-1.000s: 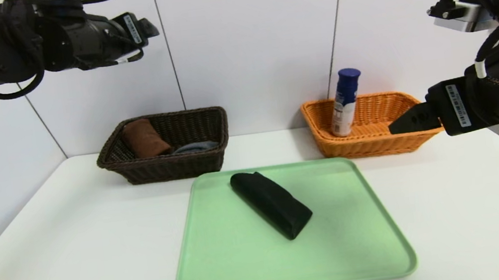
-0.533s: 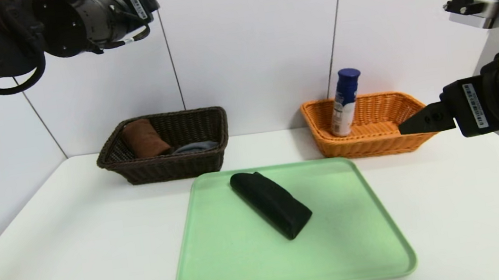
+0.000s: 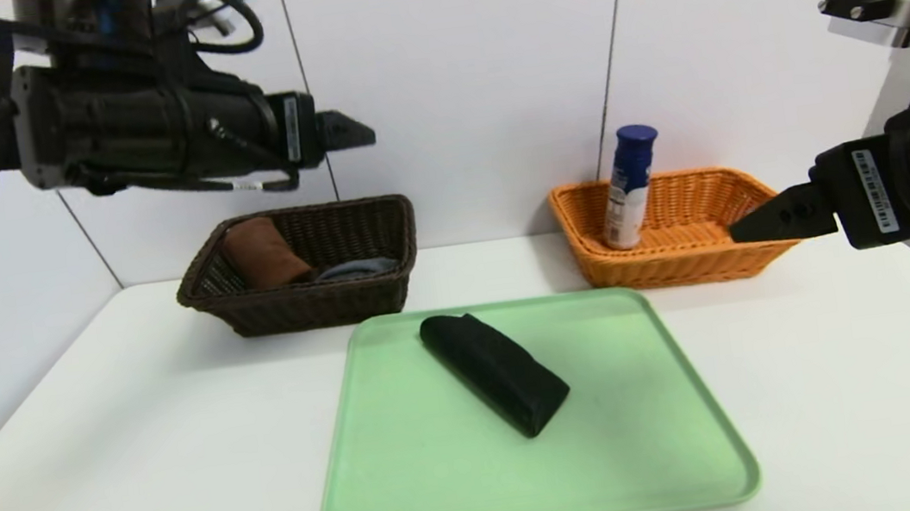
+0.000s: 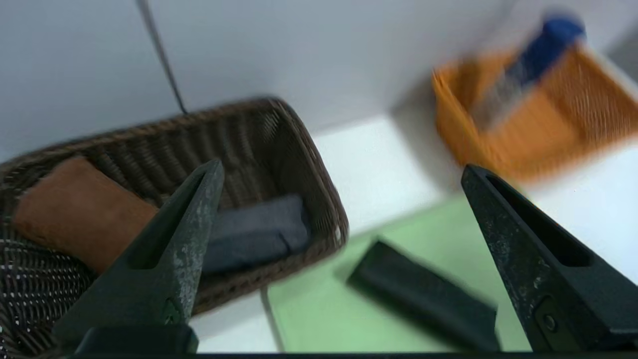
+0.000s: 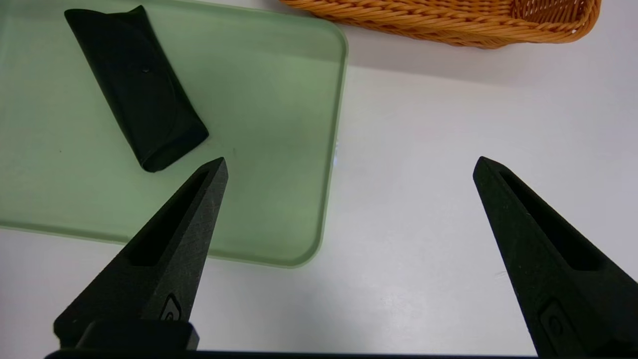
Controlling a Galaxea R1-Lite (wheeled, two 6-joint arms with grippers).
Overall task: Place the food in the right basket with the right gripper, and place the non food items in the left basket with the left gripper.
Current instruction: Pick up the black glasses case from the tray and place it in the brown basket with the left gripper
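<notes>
Head view: the black towel (image 3: 495,372) is lying diagonally on the green tray (image 3: 416,503), below the left gripper (image 3: 353,133). Left wrist view: its jaws are gaping empty. Right wrist view: the right gripper (image 5: 349,169) is hanging spread beside the tray, empty

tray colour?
Pale green tray, plain, no pattern. Clearest in the head view.

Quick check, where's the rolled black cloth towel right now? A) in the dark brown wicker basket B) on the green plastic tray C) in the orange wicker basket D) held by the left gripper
B: the rolled black cloth towel lies diagonally on the green plastic tray, and nothing grips it.
</notes>
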